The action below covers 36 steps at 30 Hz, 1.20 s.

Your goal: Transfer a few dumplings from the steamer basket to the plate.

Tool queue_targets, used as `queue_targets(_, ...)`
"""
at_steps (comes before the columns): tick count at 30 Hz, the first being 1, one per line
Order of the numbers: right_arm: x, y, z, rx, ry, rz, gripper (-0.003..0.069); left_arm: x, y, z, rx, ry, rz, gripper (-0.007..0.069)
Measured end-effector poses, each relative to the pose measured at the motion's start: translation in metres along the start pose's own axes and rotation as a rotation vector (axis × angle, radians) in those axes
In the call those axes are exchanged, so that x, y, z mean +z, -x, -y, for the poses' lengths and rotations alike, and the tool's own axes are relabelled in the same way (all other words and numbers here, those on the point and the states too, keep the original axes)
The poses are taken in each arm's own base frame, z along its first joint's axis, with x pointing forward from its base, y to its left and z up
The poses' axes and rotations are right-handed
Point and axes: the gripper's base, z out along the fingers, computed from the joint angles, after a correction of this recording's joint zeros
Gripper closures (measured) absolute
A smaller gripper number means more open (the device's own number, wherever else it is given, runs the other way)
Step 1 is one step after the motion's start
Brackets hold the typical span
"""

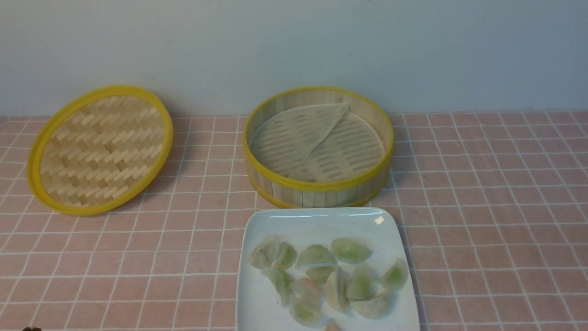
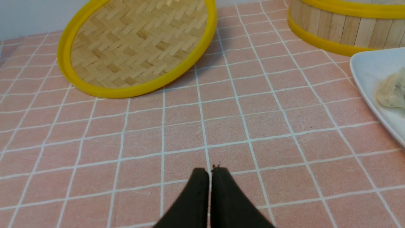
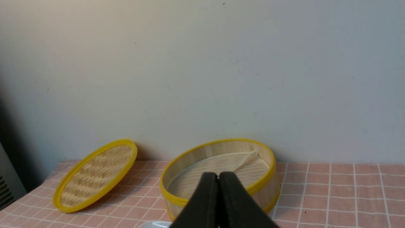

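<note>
Nearest the robot, the white square plate [image 1: 321,225] carried a loose cluster of dumplings [image 1: 328,276], roughly ten. Just behind it the steamer basket [image 1: 319,186] showed only its folded liner [image 1: 317,142], no dumplings left. The woven lid [image 1: 98,149] leaned at the far left. Left claw [image 2: 209,172] and right claw [image 3: 218,177] were pressed together, holding nothing. The task looked complete.

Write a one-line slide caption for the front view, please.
Dumplings piled on the white plate, with the emptied steamer basket behind it and its lid propped leftward.
</note>
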Motion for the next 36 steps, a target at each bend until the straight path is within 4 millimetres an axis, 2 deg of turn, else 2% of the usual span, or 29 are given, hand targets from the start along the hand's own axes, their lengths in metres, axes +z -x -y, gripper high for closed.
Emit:
queue_targets(16,0.0,0.0,0.0,-0.014,0.001,-0.001,0.0672,0.0,0.0,0.0,-0.001,0.0,0.0,0.0631)
queue_targets(26,0.003,-0.008,-0.009,-0.11,0.106,-0.018,0.0672,0.0,0.0,0.0,-0.002,0.0,0.0,0.0631)
queue_targets(31,0.01,-0.024,-0.004,-0.142,0.055,-0.051,0.0672,0.0,0.0,0.0,-0.002,0.0,0.0,0.0631)
queue_targets(33,0.013,-0.033,0.0,-0.156,-0.012,-0.066,0.0672,0.0,0.0,0.0,-0.002,0.0,0.0,0.0631)
queue_targets(36,0.02,-0.061,0.016,-0.163,-0.217,-0.126,0.0672,0.0,0.0,0.0,-0.002,0.0,0.0,0.0631)
